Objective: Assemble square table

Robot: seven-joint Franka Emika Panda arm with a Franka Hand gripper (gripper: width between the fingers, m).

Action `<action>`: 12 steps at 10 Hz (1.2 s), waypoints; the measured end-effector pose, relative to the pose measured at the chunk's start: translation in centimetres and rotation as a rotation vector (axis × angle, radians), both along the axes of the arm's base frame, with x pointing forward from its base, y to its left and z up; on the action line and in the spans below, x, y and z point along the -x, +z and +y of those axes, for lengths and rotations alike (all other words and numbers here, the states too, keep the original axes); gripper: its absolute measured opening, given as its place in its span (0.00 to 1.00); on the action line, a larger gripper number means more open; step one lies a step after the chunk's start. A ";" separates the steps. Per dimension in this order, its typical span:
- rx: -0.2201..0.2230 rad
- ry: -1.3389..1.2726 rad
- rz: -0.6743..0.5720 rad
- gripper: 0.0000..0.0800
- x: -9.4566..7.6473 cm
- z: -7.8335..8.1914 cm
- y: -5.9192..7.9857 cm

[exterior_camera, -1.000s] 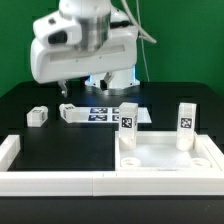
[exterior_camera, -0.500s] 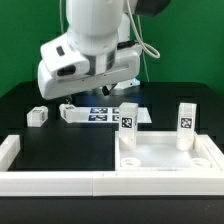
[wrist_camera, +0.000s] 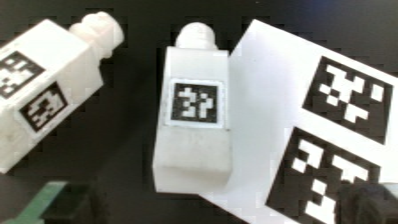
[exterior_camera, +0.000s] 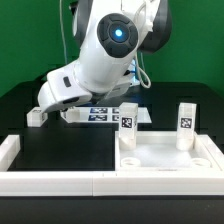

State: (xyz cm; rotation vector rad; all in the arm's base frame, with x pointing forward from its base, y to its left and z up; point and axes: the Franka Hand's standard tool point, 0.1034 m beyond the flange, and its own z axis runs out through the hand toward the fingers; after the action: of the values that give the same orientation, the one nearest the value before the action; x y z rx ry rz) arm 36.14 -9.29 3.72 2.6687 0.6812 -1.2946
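Gripper (exterior_camera: 62,102) hangs low over the far side of the black table (exterior_camera: 60,148), the arm leaning hard toward the exterior view's left. In the wrist view two dark blurred tips sit wide apart at the frame's corners, so the fingers read as spread, with nothing held.

Near leg (wrist_camera: 192,112) lies flat straight under the camera, tag up, rounded tip pointing away. One long side runs just beside the marker board (wrist_camera: 329,100); contact not clear. A dark strip of table separates its other side from the far leg (wrist_camera: 54,85), which also lies flat and angles away. In the exterior view the far leg (exterior_camera: 37,116) is the one further toward the left, and the near leg (exterior_camera: 72,112) is partly under the hand.

Open black surface runs from these two legs to the border rail (exterior_camera: 50,183) along the near edge. The rail turns up at the left end.

Tabletop (exterior_camera: 165,168) sits near right, rimmed face up like a tray, close against the rail. Inside it stand two legs, both upright with tags facing the camera: left upright leg (exterior_camera: 129,120) at one far corner, right upright leg (exterior_camera: 186,120) at the other. The tray floor between and in front of them is bare white.
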 end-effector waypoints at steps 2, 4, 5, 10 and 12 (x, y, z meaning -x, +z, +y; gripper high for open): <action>0.000 0.001 0.001 0.81 0.0 0.0 0.0; 0.001 -0.002 -0.003 0.81 0.2 -0.1 -0.3; 0.000 -0.014 -0.007 0.81 1.6 -0.7 -1.1; 0.005 -0.040 0.018 0.76 4.5 -1.6 -2.5; 0.004 -0.039 0.018 0.42 4.5 -1.6 -2.5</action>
State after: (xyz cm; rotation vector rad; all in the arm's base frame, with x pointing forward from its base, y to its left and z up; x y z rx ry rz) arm 31.60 -10.88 1.18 2.6835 0.6303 -1.3300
